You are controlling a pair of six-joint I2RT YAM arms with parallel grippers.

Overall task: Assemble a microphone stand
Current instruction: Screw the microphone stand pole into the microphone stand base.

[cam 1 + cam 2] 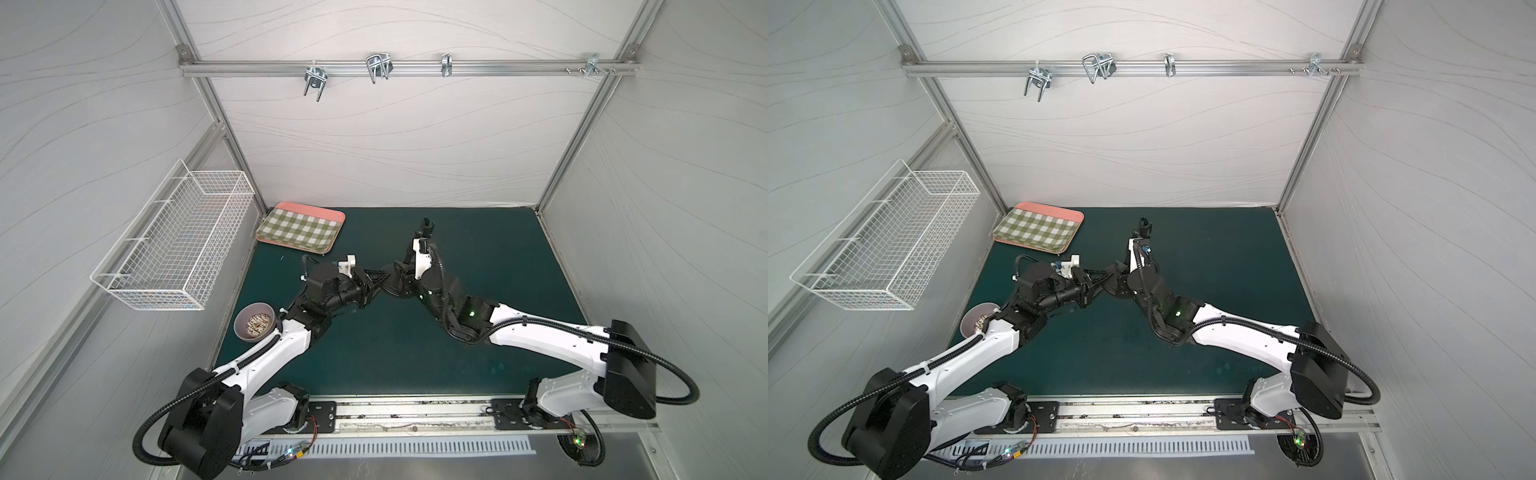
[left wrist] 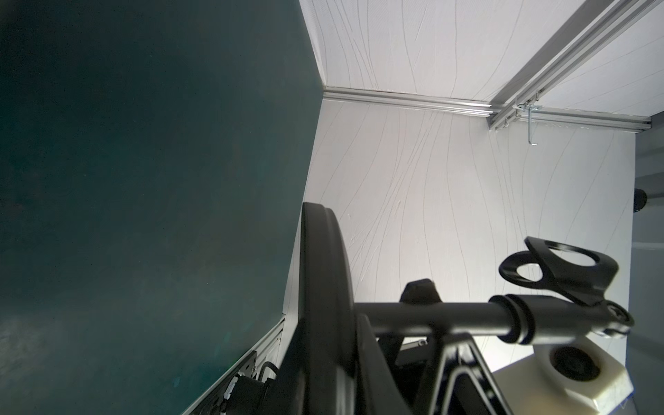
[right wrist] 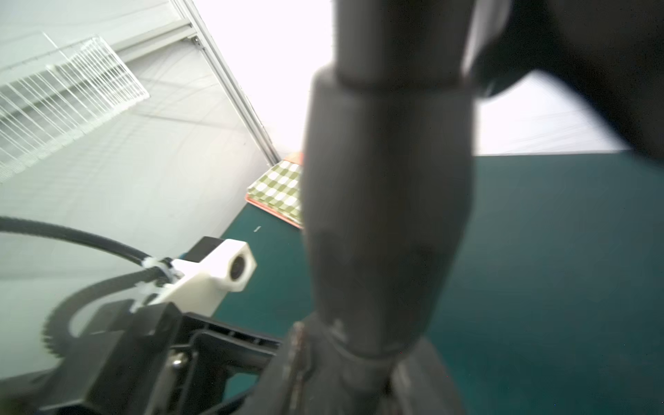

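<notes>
The microphone stand hangs above the green mat [image 1: 498, 291] between my two arms. Its round black base [image 2: 323, 287] is seen edge-on, and the thin rod [image 2: 431, 318] runs out of its centre to the U-shaped clip [image 2: 560, 267]. My left gripper [image 2: 325, 388] is shut on the rim of the base. My right gripper [image 3: 363, 366] has a finger against each side of the rod [image 3: 384, 215], close to the base. In both top views the base [image 1: 392, 284] sits between the left gripper [image 1: 376, 286] and the right gripper [image 1: 401, 270], with the clip [image 1: 427, 226] pointing at the back wall.
A green-checked tray [image 1: 301, 227] lies at the mat's back left corner. A grey bowl [image 1: 253, 322] stands by the left arm. A white wire basket [image 1: 174, 237] hangs on the left wall. Metal hooks [image 1: 378, 66] hang on the rear rail.
</notes>
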